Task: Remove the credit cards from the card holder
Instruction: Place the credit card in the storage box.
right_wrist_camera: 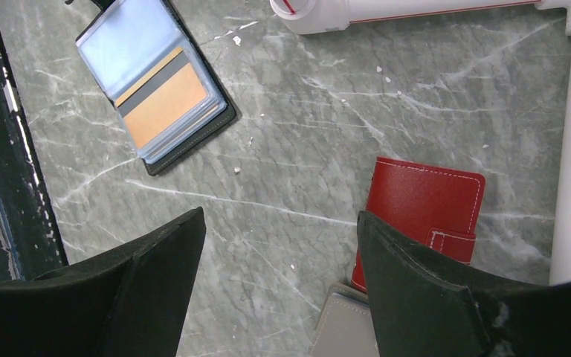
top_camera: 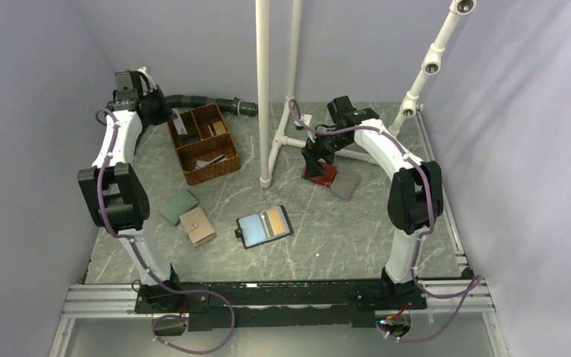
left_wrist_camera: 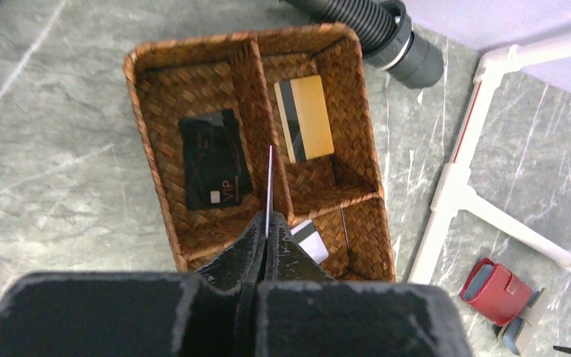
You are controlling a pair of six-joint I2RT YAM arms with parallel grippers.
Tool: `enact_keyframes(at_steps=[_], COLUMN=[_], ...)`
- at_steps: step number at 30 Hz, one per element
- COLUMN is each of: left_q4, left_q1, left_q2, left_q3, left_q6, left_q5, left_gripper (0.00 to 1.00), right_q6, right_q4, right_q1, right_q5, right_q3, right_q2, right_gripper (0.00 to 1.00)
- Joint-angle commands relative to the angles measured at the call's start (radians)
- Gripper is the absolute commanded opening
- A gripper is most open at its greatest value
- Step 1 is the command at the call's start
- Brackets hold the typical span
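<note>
The card holder lies open mid-table, with a light blue panel and a tan panel; in the right wrist view an orange card shows in its sleeve. My left gripper is shut on a thin card seen edge-on, held over the wicker basket. A dark card, an orange-yellow card and a white card lie in the basket's compartments. My right gripper is open and empty above the table, beside a red wallet.
A grey wallet overlaps the red one. A green wallet and a beige wallet lie left of the card holder. A black hose lies behind the basket and a white pipe frame stands to the right of it.
</note>
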Motion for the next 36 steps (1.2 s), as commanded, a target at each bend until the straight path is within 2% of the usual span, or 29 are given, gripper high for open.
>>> enact_keyframes(at_steps=[1,7,13,18,26,36], left_q4=[0.002,0.054,0.130,0.140,0.158,0.104], left_q1=[0.018,0.028,0.027,0.023,0.000,-0.059], left_q2=[0.039,0.043,-0.038,-0.107,-0.063,-0.004], left_q3=[0.091,0.082,-0.073,-0.191,-0.195,-0.165], left_q6=[0.030,0.003,0.024,0.050,0.058,0.104], left_q5=[-0.005,0.079,0.290,0.386,0.407,0.352], left_gripper=[0.00,0.00,0.00,0.00,0.00,0.00], right_q6=[0.012,0.021,0.022,0.026,0.021,0.034], right_q4=[0.024,0.030,0.031,0.030,0.024,0.046], right_q1=[-0.003,-0.003,-0.003,-0.003,-0.003,-0.003], right_q5=[-0.021,-0.018,-0.018,-0.027,-0.046,-0.033], right_q3=[0.018,0.015,0.018,0.027,0.047,0.009], right_q2=[0.013,0.006,0.009,0.023,0.043,0.003], right_gripper=[0.77,0.77,0.77,0.77,0.76,0.76])
